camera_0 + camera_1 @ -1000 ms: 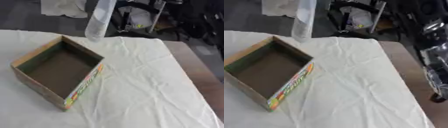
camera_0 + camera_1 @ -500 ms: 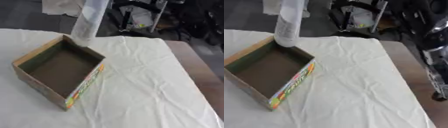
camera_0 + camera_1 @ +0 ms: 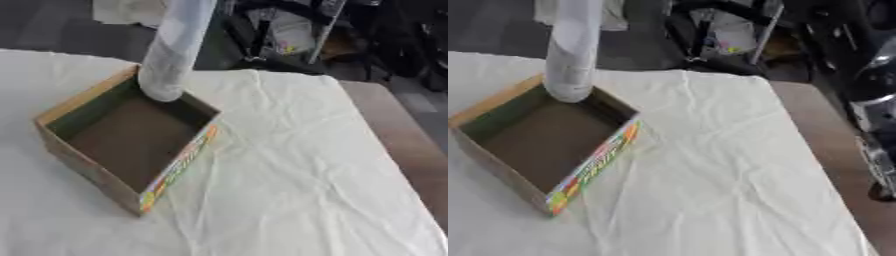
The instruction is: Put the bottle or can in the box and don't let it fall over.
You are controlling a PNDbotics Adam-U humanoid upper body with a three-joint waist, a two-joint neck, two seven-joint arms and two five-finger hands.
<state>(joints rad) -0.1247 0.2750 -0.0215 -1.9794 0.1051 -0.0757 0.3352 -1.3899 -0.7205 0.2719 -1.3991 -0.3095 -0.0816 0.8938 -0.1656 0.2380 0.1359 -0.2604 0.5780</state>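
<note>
While the pale bottle (image 3: 175, 50) hangs over the far corner of the cardboard box (image 3: 131, 145), its base sits just at or inside the rim, at upper left of centre in the frame, and its top runs out of the upper edge. Its long axis is close to upright, leaning slightly so the top tips toward the right of the frame. No hand appears on the bottle in either view, so whichever one carries the bottle is above the top edge, and how it holds it cannot be told. The box lies open on the white cloth covering the desk (image 3: 297, 190), with a coloured printed side facing lower right. The move ahead, I judge, is straight down, with the lean taken out so the base lands flat on the box floor.
</note>
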